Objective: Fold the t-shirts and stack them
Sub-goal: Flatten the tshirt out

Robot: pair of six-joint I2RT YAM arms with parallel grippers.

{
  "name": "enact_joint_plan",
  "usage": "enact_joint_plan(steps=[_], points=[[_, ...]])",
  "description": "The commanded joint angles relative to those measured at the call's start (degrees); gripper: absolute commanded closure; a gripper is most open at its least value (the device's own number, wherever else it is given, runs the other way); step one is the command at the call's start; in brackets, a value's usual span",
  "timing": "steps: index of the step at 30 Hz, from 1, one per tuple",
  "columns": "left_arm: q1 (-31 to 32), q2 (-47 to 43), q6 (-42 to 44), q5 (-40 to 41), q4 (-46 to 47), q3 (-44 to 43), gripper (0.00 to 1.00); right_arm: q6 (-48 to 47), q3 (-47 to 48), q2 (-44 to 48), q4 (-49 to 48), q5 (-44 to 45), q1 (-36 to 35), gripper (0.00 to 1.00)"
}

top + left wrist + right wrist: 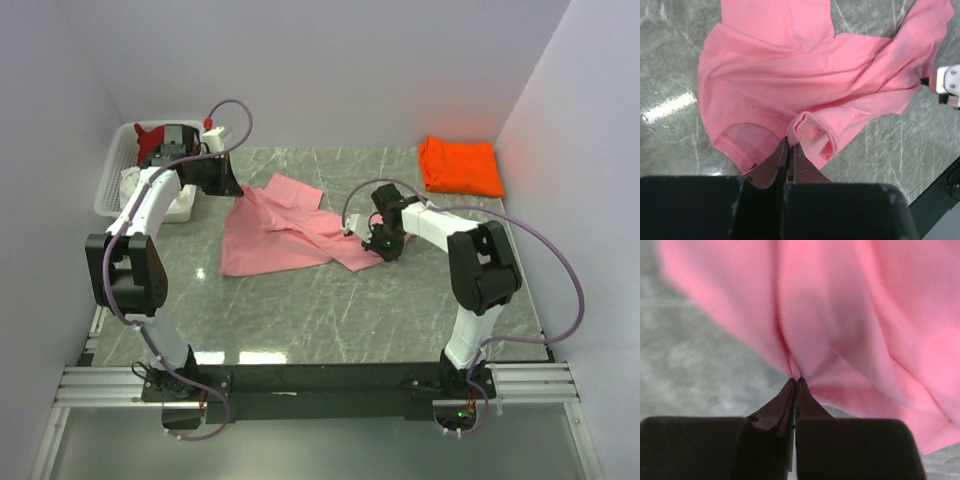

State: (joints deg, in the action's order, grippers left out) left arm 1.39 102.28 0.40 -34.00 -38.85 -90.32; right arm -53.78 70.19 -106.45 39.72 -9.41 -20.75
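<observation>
Pinching pink shirt (pixel 275 240): far-left edge in clenched left gripper (pixel 788 143), right edge in clenched right gripper (pixel 796 381). Folded orange shirt (pixel 460 166) far right.

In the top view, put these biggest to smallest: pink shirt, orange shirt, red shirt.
1. pink shirt, spread out
2. orange shirt, folded
3. red shirt, only partly showing in the basket

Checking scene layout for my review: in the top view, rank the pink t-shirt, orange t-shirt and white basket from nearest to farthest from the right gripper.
1. pink t-shirt, in the middle, pinched by the right gripper.
2. orange t-shirt, folded, far right corner.
3. white basket, far left corner.
</observation>
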Motion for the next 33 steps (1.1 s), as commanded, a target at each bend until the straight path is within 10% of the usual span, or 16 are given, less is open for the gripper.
enact_joint_plan(steps=[1,9,16,18,22,29,33], points=[[-1.04,-2.17,2.49,-3.17,-2.09,-2.67,1.00,0.51,-2.25,9.75,6.58,-2.09,-0.25,1.00],[-1.21,-13.06,8.73,-7.22,-5.01,4.54,0.99,-0.44,-0.16,26.30,27.23,-12.12,0.09,1.00],[-1.21,-8.33,6.02,-5.91,-1.41,1.13,1.00,2.50,30.13,-4.07,25.94,-10.90,11.15,0.93],[-1.21,-5.70,3.82,-5.29,0.34,-0.37,0.99,5.60,45.11,-14.80,27.24,-9.14,13.01,0.84],[-1.21,-1.30,2.15,-3.80,-0.52,-4.94,0.99,11.66,53.92,-18.29,30.59,-9.48,14.86,0.23],[-1.21,3.01,-2.40,-1.86,0.71,-6.44,0.99,16.94,31.42,-0.87,19.26,-11.33,11.18,0.27],[-1.21,6.34,-3.66,-1.25,-0.61,-9.07,1.00,24.15,31.48,-1.12,15.56,-8.26,3.99,0.45]])
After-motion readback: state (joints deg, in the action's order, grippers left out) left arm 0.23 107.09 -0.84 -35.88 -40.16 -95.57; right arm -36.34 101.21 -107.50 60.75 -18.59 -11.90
